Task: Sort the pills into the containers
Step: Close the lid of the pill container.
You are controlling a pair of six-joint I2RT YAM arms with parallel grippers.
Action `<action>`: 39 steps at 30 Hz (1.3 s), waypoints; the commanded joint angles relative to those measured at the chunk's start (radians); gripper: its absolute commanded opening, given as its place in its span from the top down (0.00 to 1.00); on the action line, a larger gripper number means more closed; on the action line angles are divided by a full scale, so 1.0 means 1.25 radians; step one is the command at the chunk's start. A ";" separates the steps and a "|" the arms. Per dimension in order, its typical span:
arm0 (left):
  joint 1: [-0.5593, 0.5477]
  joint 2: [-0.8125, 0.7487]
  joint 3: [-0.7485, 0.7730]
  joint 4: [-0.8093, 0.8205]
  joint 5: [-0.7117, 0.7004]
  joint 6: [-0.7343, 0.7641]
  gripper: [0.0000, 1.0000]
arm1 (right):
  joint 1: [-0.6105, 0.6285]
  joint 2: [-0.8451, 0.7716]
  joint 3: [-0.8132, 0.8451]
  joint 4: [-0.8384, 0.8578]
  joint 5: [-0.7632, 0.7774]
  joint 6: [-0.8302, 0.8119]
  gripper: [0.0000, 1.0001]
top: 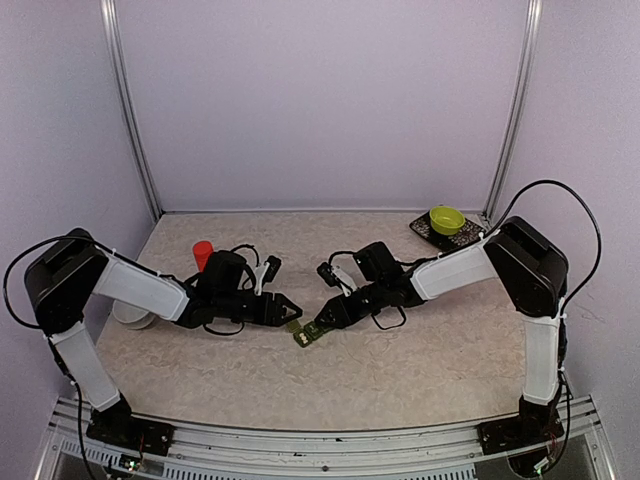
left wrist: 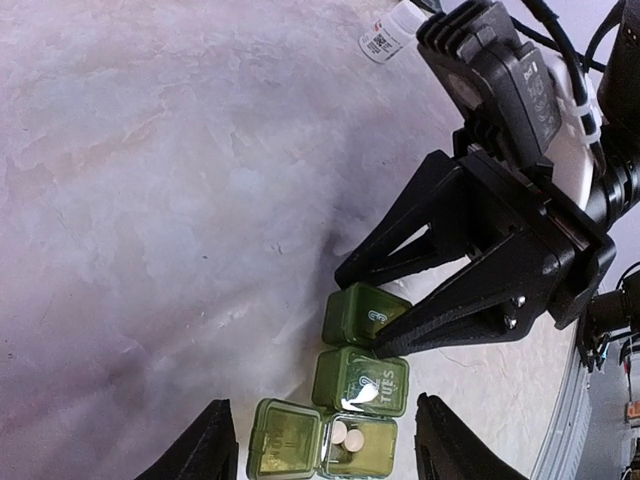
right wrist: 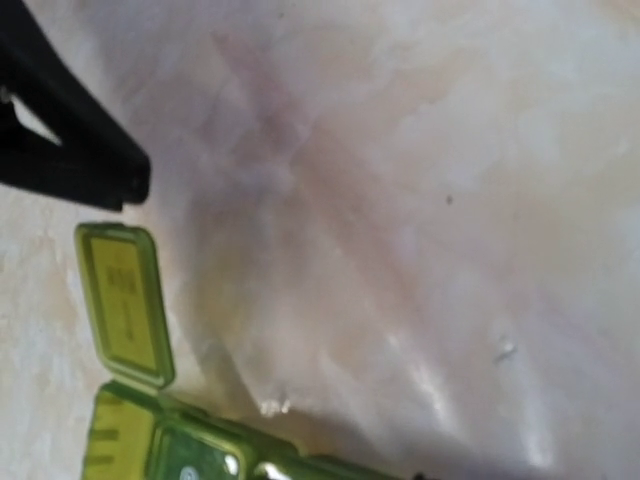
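Note:
The containers (left wrist: 362, 380), a dark green strip of three joined compartments, lie on the table (top: 308, 335). The lid marked TUES and the closed end lid are down. The end compartment stands open, its lid (left wrist: 285, 440) folded out, and two pale round pills (left wrist: 346, 436) lie inside. My left gripper (left wrist: 322, 402) is open, its fingers wide on either side of the strip's open end without touching it. My right gripper (left wrist: 362, 312) comes in from the right with its fingertips apart around the closed end compartment. The right wrist view shows the strip (right wrist: 150, 440), the open lid (right wrist: 122, 300) and a black gripper finger.
A red cup (top: 203, 252) stands behind the left arm, with a white round thing (top: 130, 315) under it. A yellow-green bowl (top: 446, 218) sits on a dark mat (top: 455, 238) at the back right.

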 commanded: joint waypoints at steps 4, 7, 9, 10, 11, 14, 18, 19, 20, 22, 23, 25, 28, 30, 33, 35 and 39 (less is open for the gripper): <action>-0.024 -0.032 -0.024 0.016 0.021 0.001 0.40 | 0.005 0.013 0.008 -0.011 0.007 0.009 0.66; -0.034 -0.049 -0.031 0.014 0.018 -0.003 0.41 | 0.005 0.013 0.008 -0.014 0.012 0.010 0.68; -0.042 -0.062 -0.036 0.015 0.013 -0.008 0.41 | 0.005 0.013 0.007 -0.014 0.011 0.010 0.69; -0.047 -0.069 -0.037 0.014 0.013 -0.012 0.41 | 0.005 0.013 0.006 -0.013 0.011 0.012 0.69; -0.052 -0.074 -0.038 0.014 0.010 -0.013 0.41 | 0.006 0.012 0.006 -0.013 0.012 0.012 0.69; -0.068 -0.083 -0.037 0.007 0.000 -0.017 0.41 | 0.005 0.012 0.006 -0.014 0.017 0.015 0.69; -0.087 -0.084 -0.038 0.003 -0.006 -0.021 0.40 | 0.006 0.012 0.006 -0.017 0.021 0.017 0.69; -0.091 -0.080 -0.038 0.000 -0.007 -0.024 0.40 | 0.006 0.010 0.005 -0.017 0.021 0.016 0.69; -0.094 -0.076 -0.039 -0.002 -0.006 -0.025 0.40 | 0.006 0.010 0.003 -0.017 0.022 0.017 0.69; -0.098 -0.067 -0.044 0.001 -0.006 -0.031 0.41 | 0.005 0.008 0.002 -0.016 0.022 0.018 0.69; -0.100 -0.062 -0.045 0.001 -0.004 -0.033 0.41 | 0.005 0.007 0.002 -0.015 0.022 0.018 0.69; -0.108 -0.059 -0.049 0.006 -0.004 -0.034 0.41 | 0.005 0.008 0.002 -0.016 0.022 0.018 0.69; -0.118 -0.056 -0.054 0.014 0.001 -0.037 0.41 | 0.006 0.007 0.005 -0.019 0.023 0.017 0.69; -0.122 -0.049 -0.055 0.014 0.005 -0.039 0.41 | 0.005 0.007 0.007 -0.020 0.023 0.016 0.69; -0.132 -0.037 -0.057 0.021 0.013 -0.041 0.41 | 0.006 0.008 0.008 -0.024 0.024 0.015 0.69; -0.137 -0.025 -0.057 0.025 0.016 -0.043 0.41 | 0.006 0.009 0.008 -0.026 0.026 0.015 0.69; -0.139 0.006 -0.054 0.035 0.017 -0.048 0.41 | 0.005 0.012 0.008 -0.028 0.024 0.015 0.69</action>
